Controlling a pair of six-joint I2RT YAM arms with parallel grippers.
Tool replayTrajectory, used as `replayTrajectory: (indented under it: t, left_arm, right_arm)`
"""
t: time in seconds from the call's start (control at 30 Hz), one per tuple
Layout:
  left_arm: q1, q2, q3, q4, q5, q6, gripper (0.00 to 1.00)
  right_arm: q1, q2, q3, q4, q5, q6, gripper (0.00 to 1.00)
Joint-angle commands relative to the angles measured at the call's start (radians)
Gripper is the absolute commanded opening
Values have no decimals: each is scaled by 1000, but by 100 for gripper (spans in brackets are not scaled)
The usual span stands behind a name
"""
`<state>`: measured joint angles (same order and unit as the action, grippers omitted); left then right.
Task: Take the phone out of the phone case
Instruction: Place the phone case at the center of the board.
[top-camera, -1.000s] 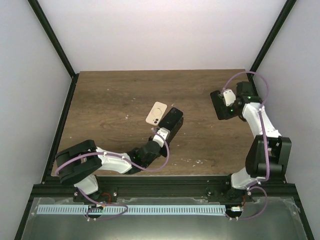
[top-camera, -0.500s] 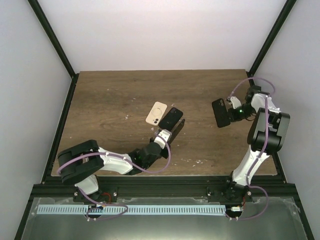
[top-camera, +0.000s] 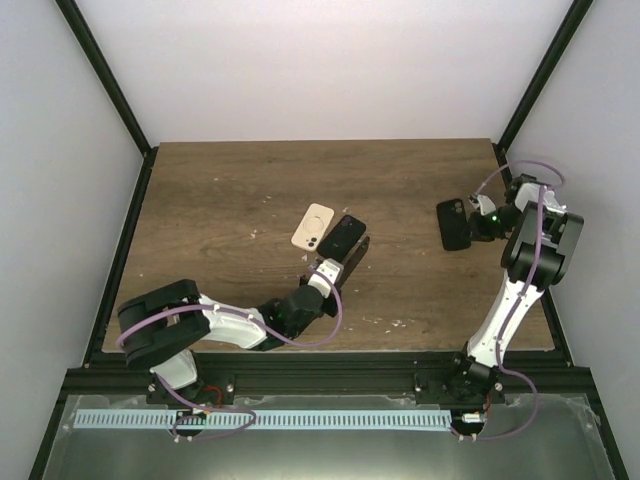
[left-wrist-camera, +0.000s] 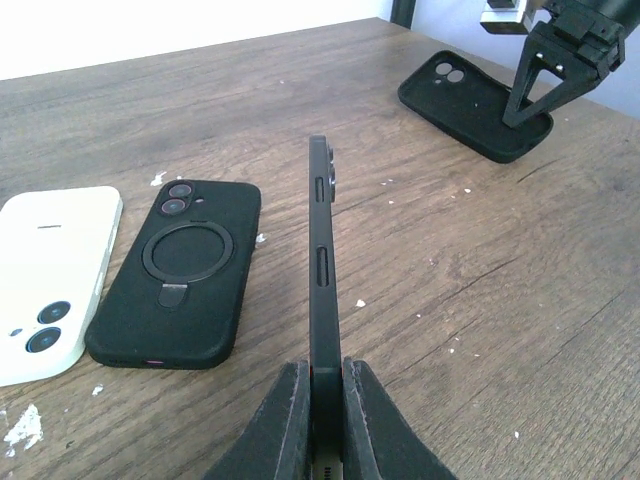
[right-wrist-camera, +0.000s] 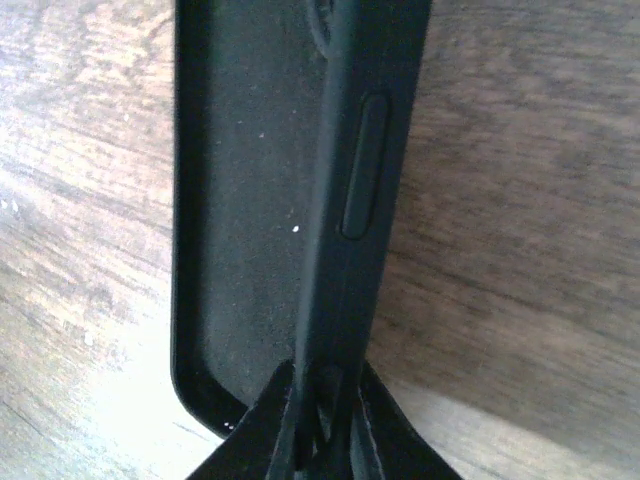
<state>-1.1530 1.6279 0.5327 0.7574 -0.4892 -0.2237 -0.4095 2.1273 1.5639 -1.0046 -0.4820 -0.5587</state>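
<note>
My left gripper (top-camera: 340, 265) (left-wrist-camera: 322, 385) is shut on a bare black phone (top-camera: 358, 247) (left-wrist-camera: 322, 240). It holds the phone on its edge, low over the wooden table. My right gripper (top-camera: 478, 222) (right-wrist-camera: 325, 400) is shut on the side wall of an empty black phone case (top-camera: 452, 225) (right-wrist-camera: 250, 200). The case is at the table's right side, open side up. It also shows in the left wrist view (left-wrist-camera: 470, 100), lying flat at table level.
A white phone (top-camera: 313, 227) (left-wrist-camera: 45, 275) and a black cased phone with a ring mount (top-camera: 344, 235) (left-wrist-camera: 180, 270) lie camera side up just left of the held phone. The table's right edge (top-camera: 548, 300) is close to my right arm.
My right gripper has carried the empty case to the right, towards the table's right edge, and turned it. My left gripper and the phone have hardly moved.
</note>
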Motion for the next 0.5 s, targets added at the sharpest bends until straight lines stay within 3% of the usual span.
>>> replayTrajectory:
  t: [0.0,0.2,0.33,0.47]
  left_arm:
    - [-6,8,13,76,-17,9,0]
    - [-11,-20,66,12,20,20,0]
    - [-11,7,147,-63,-16,40,0]
    - [-11,50,266,-201,-76,47,0]
  right_arm:
    - [-16,67,83,111,66,46,14]
    - [-33,2,52,145,64,58,37]
    - [-75,-96,-17,209,49,67,42]
    - [-95,-257,-185,249,-74,64,42]
